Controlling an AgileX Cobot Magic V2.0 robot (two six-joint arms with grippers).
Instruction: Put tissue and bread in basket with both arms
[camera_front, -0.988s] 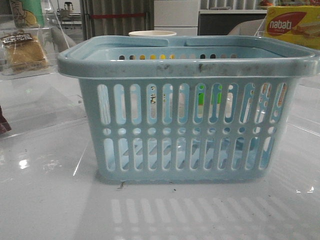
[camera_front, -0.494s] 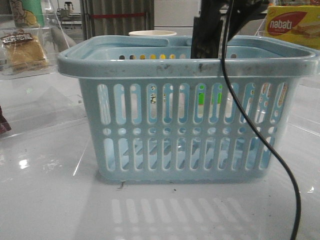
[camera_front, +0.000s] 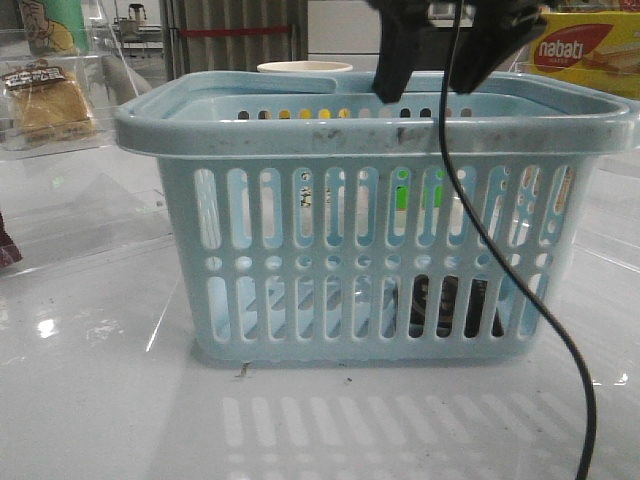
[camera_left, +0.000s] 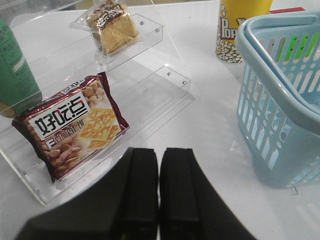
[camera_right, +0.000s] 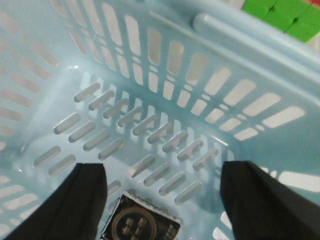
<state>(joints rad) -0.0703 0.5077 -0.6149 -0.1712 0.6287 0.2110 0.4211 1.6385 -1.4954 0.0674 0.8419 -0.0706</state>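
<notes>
The light blue basket (camera_front: 370, 135) stands mid-table. The dark tissue pack (camera_front: 445, 305) lies on the basket floor at its right side, seen through the slots. In the right wrist view it (camera_right: 142, 226) lies below and between the fingers. My right gripper (camera_front: 425, 85) hangs over the basket's rim, open wide and empty; it also shows in the right wrist view (camera_right: 165, 170). The wrapped bread (camera_front: 45, 100) sits on the upper clear shelf at far left, also in the left wrist view (camera_left: 111, 27). My left gripper (camera_left: 159, 152) is shut and empty over the table, short of the shelf.
A red cracker pack (camera_left: 75, 125) and a green container (camera_left: 15, 65) sit on the clear shelf. A popcorn cup (camera_left: 240, 25) stands behind the basket. A yellow nabati box (camera_front: 585, 45) is at the back right. The right arm's black cable (camera_front: 560, 350) hangs before the basket.
The right arm came in over the basket. Its gripper has risen and opened, and the tissue pack now lies on the basket floor.
</notes>
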